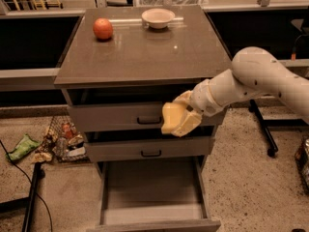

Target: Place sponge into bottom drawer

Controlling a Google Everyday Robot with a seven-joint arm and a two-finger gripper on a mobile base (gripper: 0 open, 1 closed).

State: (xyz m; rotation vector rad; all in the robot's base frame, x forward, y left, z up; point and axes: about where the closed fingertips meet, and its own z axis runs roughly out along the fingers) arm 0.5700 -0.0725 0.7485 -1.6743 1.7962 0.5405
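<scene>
A single camera looks from the near side of the cabinet (140,57), raised above its top and tilted down toward the far side. It stands at middle range. The whole top fits in, with the orange (103,28) and bowl (158,18) at its far end, while the open bottom drawer (152,187) is cut by the lower edge. The arm (260,81) enters from the right. Its gripper (186,119), clasping the sponge (172,117), sits near the centre, in front of the top drawer (111,117).

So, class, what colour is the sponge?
Pale yellow sponge, camera view, held by the end effector before the top drawer.
</scene>
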